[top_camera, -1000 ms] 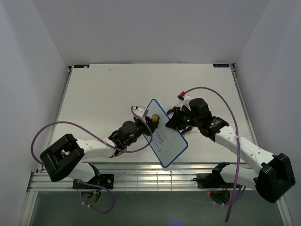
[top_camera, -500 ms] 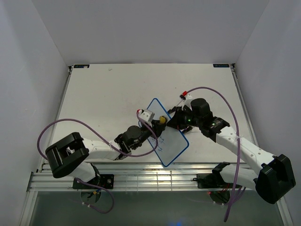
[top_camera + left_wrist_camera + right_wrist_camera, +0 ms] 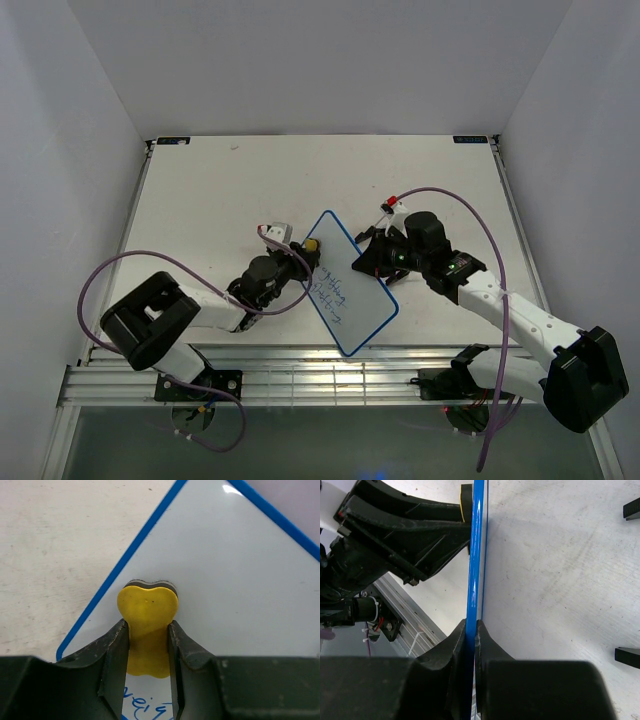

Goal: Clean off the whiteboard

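From above, the board (image 3: 345, 285) was near the table's (image 3: 200, 190) front, between both arms. The left wrist showed the left gripper (image 3: 147, 630) closed on a yellow eraser (image 3: 147, 611), pressed near the board's corner to wipe. The right wrist showed the right gripper (image 3: 471, 630) pinching its edge, probably to steady it.

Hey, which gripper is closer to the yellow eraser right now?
Left. The left gripper is shut on the yellow eraser, holding it against the whiteboard; the right gripper clamps the board's opposite edge, apart from the eraser.

The whiteboard (image 3: 240, 580) is smooth and glossy, the yellow eraser (image 3: 147, 607) matt, the table (image 3: 60, 545) rough.
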